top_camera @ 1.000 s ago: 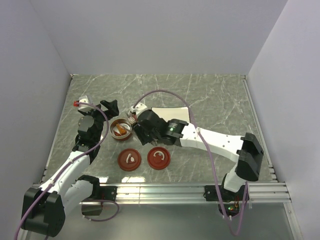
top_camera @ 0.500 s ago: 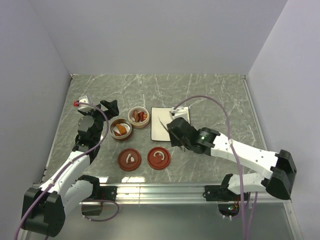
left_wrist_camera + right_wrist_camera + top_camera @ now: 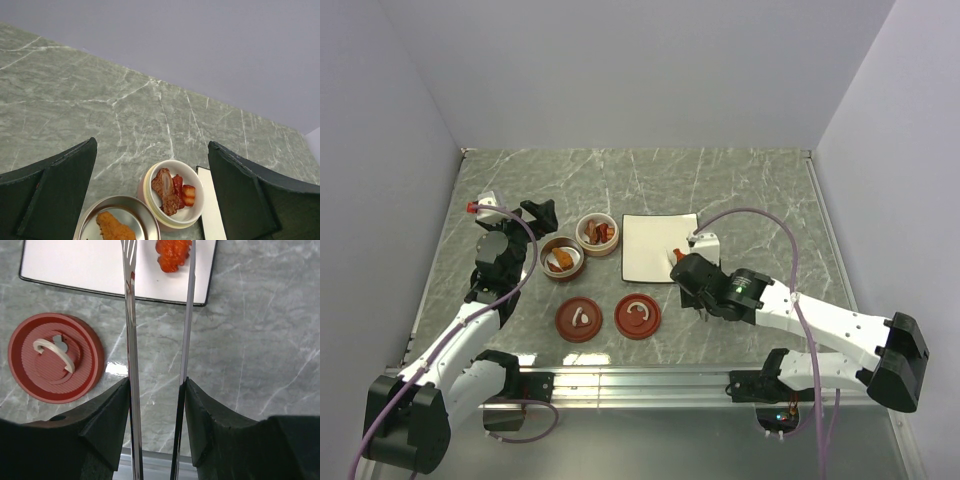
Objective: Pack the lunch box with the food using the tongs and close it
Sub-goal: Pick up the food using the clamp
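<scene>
My right gripper [image 3: 156, 390] [image 3: 692, 272] is shut on the tongs [image 3: 131, 340], which point away toward the white plate [image 3: 75, 265] [image 3: 645, 250]. One orange-red piece of food [image 3: 173, 252] [image 3: 678, 256] lies on the plate between the spread tong tips, close to the right arm. The lunch box stands in two open round parts: a cream bowl [image 3: 145, 192] [image 3: 598, 247] with brown and red pieces [image 3: 172, 187], and a metal tin [image 3: 125, 210] [image 3: 561, 277] with an orange piece [image 3: 114, 227]. My left gripper [image 3: 152, 145] [image 3: 538, 215] hangs open beside them, holding nothing.
Two red-brown lids [image 3: 578, 320] [image 3: 637, 316] with white curved handles lie on the marble table in front of the bowls; one lid [image 3: 55, 357] shows left of the tongs. The table's metal rail [image 3: 700, 382] runs along the near edge.
My right arm has swung with the tongs from over the bowls to the right, across the plate to its near right corner. The food piece on the plate now shows. The left arm stayed still.
</scene>
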You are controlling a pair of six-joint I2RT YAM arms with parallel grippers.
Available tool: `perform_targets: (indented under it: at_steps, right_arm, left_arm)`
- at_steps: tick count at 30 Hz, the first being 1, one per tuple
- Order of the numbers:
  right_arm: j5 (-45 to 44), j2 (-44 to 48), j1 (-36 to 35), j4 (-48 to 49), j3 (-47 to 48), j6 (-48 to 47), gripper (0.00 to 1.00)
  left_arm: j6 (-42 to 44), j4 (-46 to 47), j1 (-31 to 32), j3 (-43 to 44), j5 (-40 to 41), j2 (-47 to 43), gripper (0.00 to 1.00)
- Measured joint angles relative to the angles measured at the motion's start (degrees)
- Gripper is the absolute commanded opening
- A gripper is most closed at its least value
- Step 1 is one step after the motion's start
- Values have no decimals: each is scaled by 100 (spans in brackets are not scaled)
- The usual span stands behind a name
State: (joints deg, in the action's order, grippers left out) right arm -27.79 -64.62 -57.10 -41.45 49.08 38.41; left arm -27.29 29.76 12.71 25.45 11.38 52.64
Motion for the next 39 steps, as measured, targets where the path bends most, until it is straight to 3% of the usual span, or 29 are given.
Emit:
perform_targets:
  at_steps: [18, 30, 39]
  right_arm:
    - [199, 9, 0, -120, -385, 330, 49]
    - [321, -369, 0, 92, -385, 192, 24]
    - [264, -409, 0, 66, 160, -66, 22]
  left_arm:
    - [-2, 0, 0, 0, 2, 0, 99]
    - [-2, 0, 0, 0, 2, -2, 99]
    - [-2, 0, 0, 0, 2, -2, 99]
